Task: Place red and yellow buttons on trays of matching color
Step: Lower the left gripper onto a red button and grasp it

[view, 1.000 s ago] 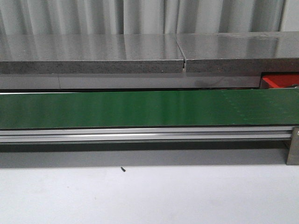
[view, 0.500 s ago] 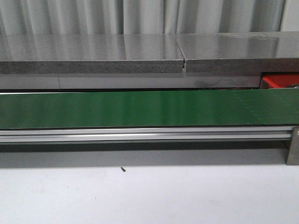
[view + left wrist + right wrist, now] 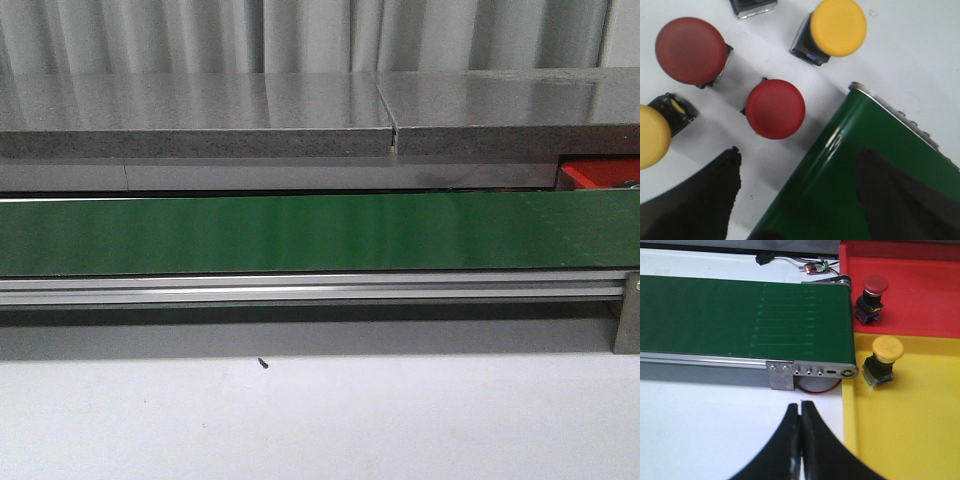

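Hovering with jaws wide, your left gripper (image 3: 797, 200) straddles the belt (image 3: 850, 175) edge; descending here risks clipping it instead of the center-frame red button (image 3: 775, 108). Your right gripper (image 3: 801, 440), jaws closed empty, sits bottom center, trays right.

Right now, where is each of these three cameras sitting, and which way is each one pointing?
Front view: looks forward across the green belt toward grey slabs; a corner of the red tray shows; no arm visible.
Left wrist view: on the left arm, looking down at red and yellow buttons and one belt end; the open left gripper shows.
Right wrist view: on the right arm, facing the belt's other end, the red tray and the yellow tray; the shut right gripper shows.
Shared: all three see the belt.
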Controlling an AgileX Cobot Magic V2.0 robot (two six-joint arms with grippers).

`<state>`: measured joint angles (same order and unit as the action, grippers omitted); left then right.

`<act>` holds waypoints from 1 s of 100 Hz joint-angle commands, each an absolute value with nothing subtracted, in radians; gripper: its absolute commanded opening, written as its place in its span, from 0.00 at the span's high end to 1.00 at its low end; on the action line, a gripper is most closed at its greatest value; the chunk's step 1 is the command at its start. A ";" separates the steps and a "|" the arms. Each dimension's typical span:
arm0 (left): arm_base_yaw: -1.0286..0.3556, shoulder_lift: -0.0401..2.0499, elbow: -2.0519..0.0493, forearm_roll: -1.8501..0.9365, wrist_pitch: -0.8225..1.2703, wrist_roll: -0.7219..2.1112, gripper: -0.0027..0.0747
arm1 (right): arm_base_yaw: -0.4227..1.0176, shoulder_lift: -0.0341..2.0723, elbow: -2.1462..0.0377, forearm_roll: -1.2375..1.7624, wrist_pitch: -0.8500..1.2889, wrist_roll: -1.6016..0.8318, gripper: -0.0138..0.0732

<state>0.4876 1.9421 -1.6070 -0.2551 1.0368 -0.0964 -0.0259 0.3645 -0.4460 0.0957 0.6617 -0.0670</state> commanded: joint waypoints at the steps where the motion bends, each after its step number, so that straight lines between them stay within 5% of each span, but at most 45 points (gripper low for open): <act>1: 0.491 1.911 -1.638 -0.256 0.995 -0.156 0.35 | -0.024 0.369 -0.472 0.090 0.590 -0.072 0.97; 74: 0.495 2.037 -1.638 -0.258 0.935 -0.342 0.36 | -0.024 0.369 -0.472 0.090 0.590 -0.072 0.97; 100: 0.495 2.043 -1.640 -0.258 0.910 -0.336 0.57 | -0.024 0.369 -0.472 0.090 0.590 -0.072 0.97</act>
<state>0.4924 2.1032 -1.6112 -0.2388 0.9358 -0.3289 -0.0259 0.3645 -0.4460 0.0957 0.6617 -0.0670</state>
